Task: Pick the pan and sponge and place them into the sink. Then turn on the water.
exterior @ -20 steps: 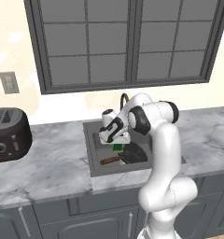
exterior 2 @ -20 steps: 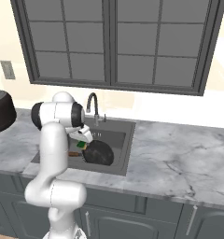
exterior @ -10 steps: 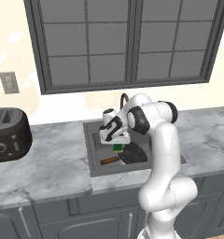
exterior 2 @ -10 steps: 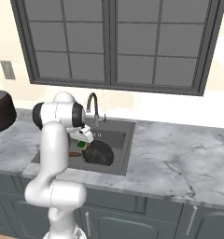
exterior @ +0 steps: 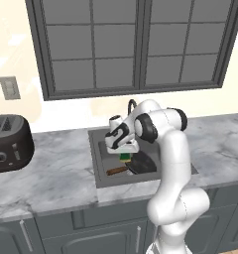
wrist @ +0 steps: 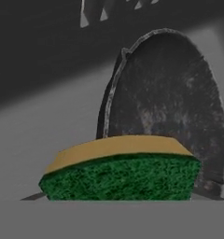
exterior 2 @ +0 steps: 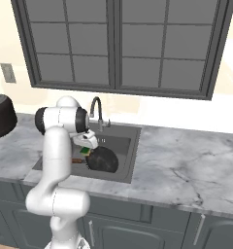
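Note:
The sink (exterior: 102,145) holds the black pan (exterior: 141,163), which leans tilted with its wooden handle (exterior: 116,171) pointing left. My gripper (exterior: 124,152) hangs over the basin just left of the pan, with the yellow and green sponge (exterior: 125,158) at its tips. In the hand view the sponge (wrist: 121,175) lies close across the bottom, green side facing me, and hides the fingertips, with the pan (wrist: 170,102) behind it. From the right base view the sponge (exterior 2: 83,151) sits next to the pan (exterior 2: 103,159) in the sink (exterior 2: 124,146). No water runs from the faucet (exterior 2: 95,110).
A black toaster (exterior: 9,144) stands on the marble counter (exterior: 56,168) far left of the sink. A wall switch (exterior: 10,88) and a large window (exterior: 136,44) are behind. The counter (exterior 2: 186,160) stretches out to the right of the basin.

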You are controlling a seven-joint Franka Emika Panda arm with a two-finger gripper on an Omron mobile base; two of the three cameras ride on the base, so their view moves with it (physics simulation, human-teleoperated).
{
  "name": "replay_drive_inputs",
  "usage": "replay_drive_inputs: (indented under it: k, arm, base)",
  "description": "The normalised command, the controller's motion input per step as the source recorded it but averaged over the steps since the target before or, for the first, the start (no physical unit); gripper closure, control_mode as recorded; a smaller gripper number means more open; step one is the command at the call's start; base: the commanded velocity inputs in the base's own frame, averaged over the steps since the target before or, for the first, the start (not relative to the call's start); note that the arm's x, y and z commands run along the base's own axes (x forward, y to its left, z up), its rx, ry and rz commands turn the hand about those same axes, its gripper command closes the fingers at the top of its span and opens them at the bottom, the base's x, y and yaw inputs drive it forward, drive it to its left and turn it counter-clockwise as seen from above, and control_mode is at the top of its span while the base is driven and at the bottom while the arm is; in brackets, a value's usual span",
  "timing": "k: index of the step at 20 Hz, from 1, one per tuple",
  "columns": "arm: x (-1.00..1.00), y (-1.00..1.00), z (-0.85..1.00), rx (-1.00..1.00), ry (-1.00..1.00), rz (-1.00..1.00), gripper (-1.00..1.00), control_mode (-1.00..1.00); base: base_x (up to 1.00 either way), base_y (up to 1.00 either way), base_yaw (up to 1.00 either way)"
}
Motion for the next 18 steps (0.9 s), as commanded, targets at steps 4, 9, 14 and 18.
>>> replay_drive_inputs:
  k: [4,9,14,18]
  arm:
    - [-0.06,-0.09,0.03,0.00,-0.03,0.00,-1.00,-1.00]
    - [-0.06,0.01,0.26,-0.01,-0.07,0.00,-1.00,-1.00]
    - [-0.09,0.00,0.26,-0.01,-0.07,0.00,-1.00,-1.00]
    - [-0.13,-0.01,0.25,-0.01,-0.08,0.00,-1.00,-1.00]
  base:
    - [0.00,0.00,0.00]
    - [0.00,0.00,0.00]
    - [0.00,0.00,0.00]
    - [0.00,0.00,0.00]
